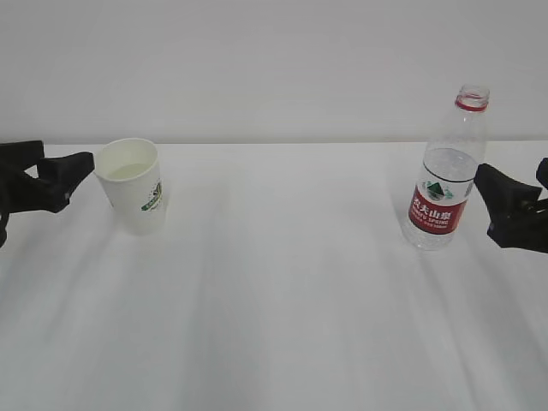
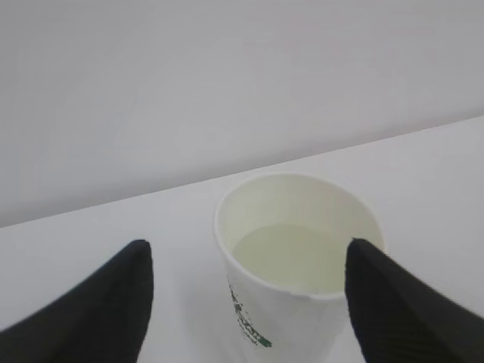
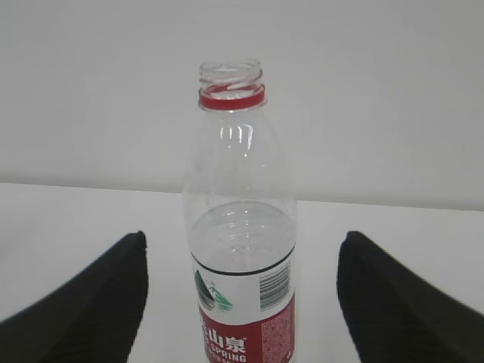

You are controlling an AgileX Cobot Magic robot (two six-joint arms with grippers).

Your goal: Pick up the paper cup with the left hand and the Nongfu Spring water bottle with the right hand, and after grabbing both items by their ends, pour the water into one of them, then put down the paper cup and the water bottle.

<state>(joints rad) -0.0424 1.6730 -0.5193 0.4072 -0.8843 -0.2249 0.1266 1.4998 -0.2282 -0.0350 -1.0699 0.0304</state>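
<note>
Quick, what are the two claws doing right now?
Left gripper: open, jaws short of the white paper cup, holding nothing.
Right gripper: open, holding nothing.

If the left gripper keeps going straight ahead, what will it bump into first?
The cup. It stands right in front of the open left gripper, in line with the gap between the two fingers, so it would probably slide in between them before touching anything. How near it is can't be told exactly.

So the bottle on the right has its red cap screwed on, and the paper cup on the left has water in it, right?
Not quite: the Nongfu Spring water bottle has no cap. The right wrist view shows its open threaded mouth above the red neck ring. The rest holds: the paper cup stands on the left with water in it.
</note>
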